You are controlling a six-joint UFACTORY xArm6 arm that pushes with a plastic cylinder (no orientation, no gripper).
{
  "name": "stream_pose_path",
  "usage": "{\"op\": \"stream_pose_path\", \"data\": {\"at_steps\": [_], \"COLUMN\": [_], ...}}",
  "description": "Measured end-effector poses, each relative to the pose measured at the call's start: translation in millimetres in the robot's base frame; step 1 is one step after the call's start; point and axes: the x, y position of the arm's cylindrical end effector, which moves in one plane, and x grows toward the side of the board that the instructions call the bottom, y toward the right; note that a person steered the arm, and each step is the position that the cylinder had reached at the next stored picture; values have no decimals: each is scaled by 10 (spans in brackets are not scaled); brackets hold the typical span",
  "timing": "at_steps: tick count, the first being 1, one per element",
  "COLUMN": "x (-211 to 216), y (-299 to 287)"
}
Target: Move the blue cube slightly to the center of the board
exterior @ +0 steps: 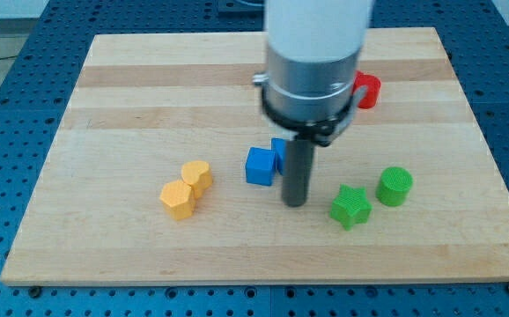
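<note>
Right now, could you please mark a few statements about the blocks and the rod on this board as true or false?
1. My tip sits just to the view's right of the blue cube. True.
2. The two yellow blocks lie on the view's right side of the board. False: they lie on the view's left, close together.
3. The green star and the green cylinder lie side by side at the view's lower right. True.
4. The red block touches the blue cube. False: it lies apart, toward the view's top right, partly hidden by the arm.
5. A second blue block shows behind the rod. True, though mostly hidden.
</note>
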Motion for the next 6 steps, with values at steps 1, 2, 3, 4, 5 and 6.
{"op": "stream_pose_path", "data": {"at_steps": [1,2,3,4,5,6], "x": [5,-23,-165,-302,-427,-511], "y": [-302,-438,-438,-428,-318,-180]}}
